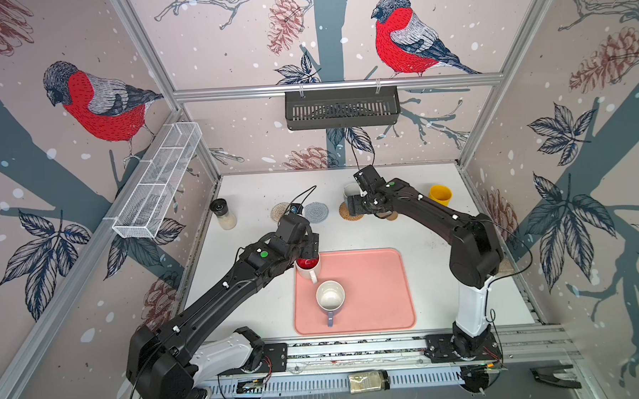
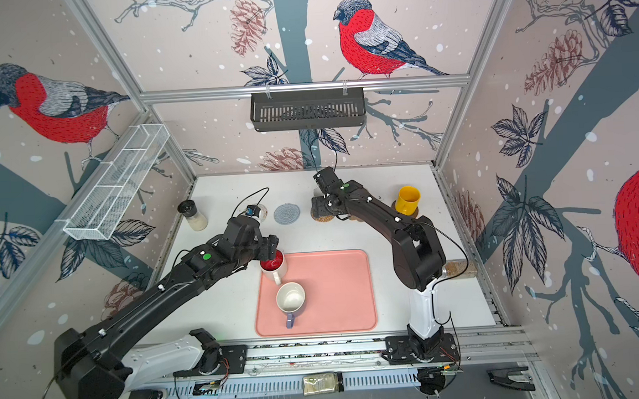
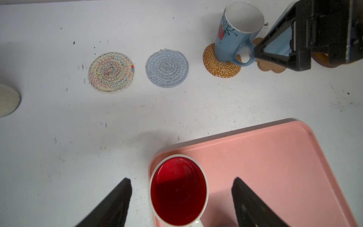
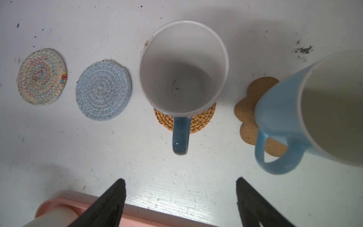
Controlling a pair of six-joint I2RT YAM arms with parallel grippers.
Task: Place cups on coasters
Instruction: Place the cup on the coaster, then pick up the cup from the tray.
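Five cups and five coasters for you to check off, left to right across the white table [image 1: 265, 188].

1. Black-lidded glass jar [image 1: 222, 213]: far left, standing apart from the rest.
2. Beige woven round coaster [image 3: 111, 71]: lying uncovered.
3. White ceramic mug with red inside [image 3: 178, 192]: upright in the far left corner of the large pink plastic tray [image 3: 275, 157]. Your left gripper [image 3: 182, 178] is above it, its fingers [image 3: 117, 202] still higher than the rim. The jaws are spread wide with a gap showing on both sides, so the mug is not gripped.
4. Grey-blue woven round coaster [image 3: 167, 67]: uncovered, just beside the beige one.
5. Lavender mug with white inside [image 1: 330, 295]: upright mid-tray, handle toward the near edge.
6. Tan rattan round coaster [image 4: 202, 118]: carries a tall light blue mug with a flower print [image 3: 233, 39]. Your right gripper [image 4: 180, 178] hangs just short of it, fingers wide apart and empty. The mug's handle points at the gap between them without reaching it.
7. Brown flower-shaped cork coaster [image 4: 247, 118]: carries a plain light blue mug [image 4: 280, 121].
8. Dark brown wooden disc [image 2: 417, 213]: carries a yellow mug [image 2: 408, 198], far right.
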